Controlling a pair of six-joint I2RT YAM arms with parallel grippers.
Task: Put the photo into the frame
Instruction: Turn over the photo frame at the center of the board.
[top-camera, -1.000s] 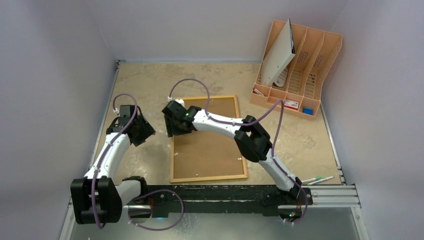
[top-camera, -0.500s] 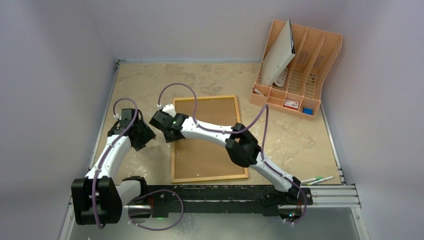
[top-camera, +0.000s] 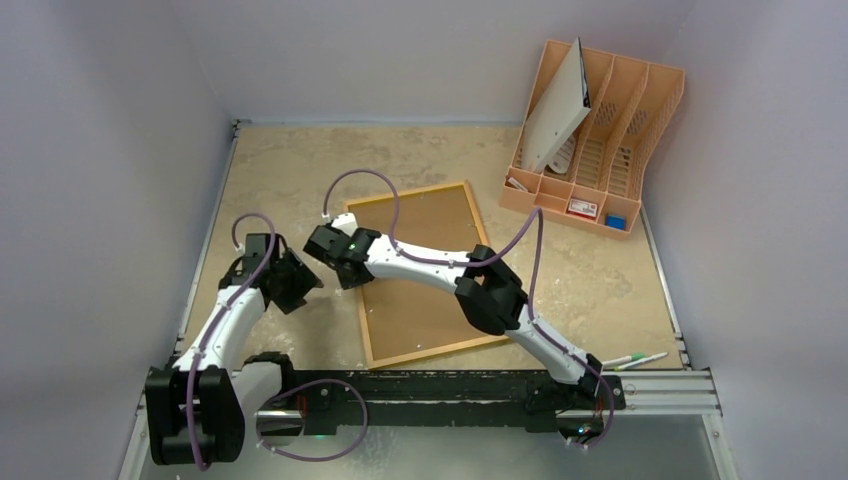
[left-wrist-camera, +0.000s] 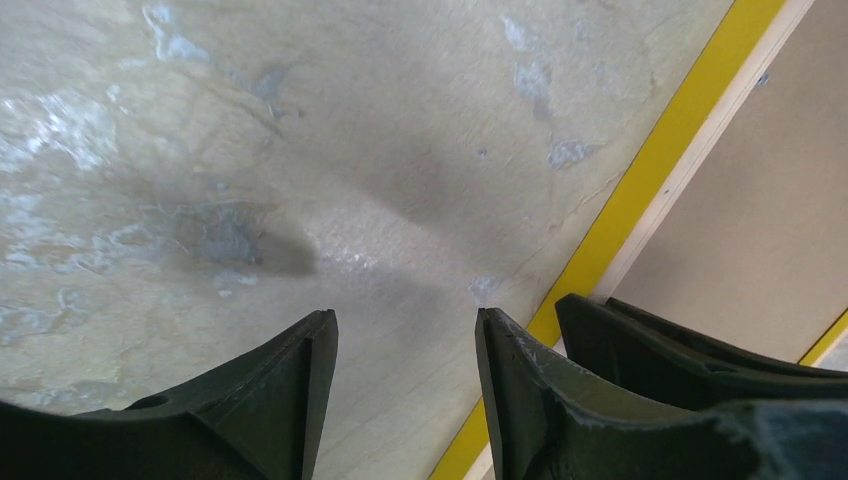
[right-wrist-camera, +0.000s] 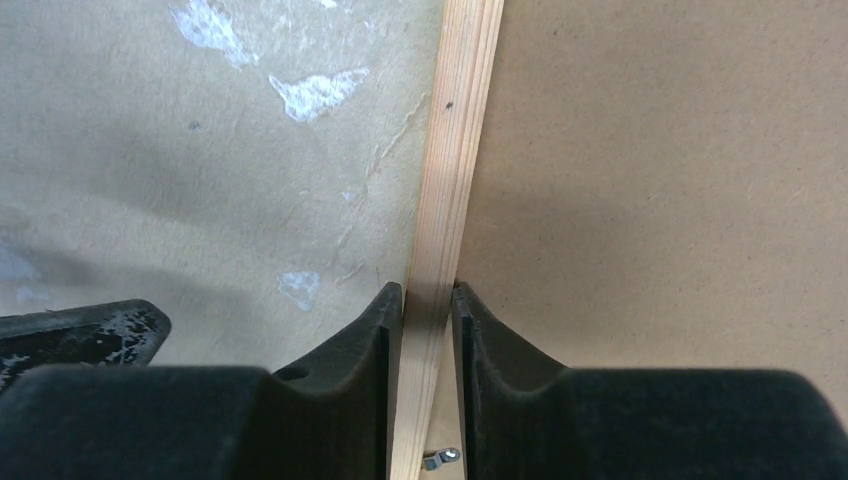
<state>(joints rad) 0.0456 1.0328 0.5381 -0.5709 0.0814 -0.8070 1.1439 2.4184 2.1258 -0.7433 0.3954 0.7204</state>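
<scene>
The top external camera looks down from high behind the near edge over the mottled beige tabletop (top-camera: 300, 160), while both wrist cameras face steeply down at close range, sharing the left rail of the thin rectangular light-wood frame (right-wrist-camera: 450, 150).

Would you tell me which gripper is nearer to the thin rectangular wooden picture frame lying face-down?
Right. The right gripper has its fingers pinching one long rail of the frame; the left gripper stands open over the table just beside that rail, holding nothing.
</scene>
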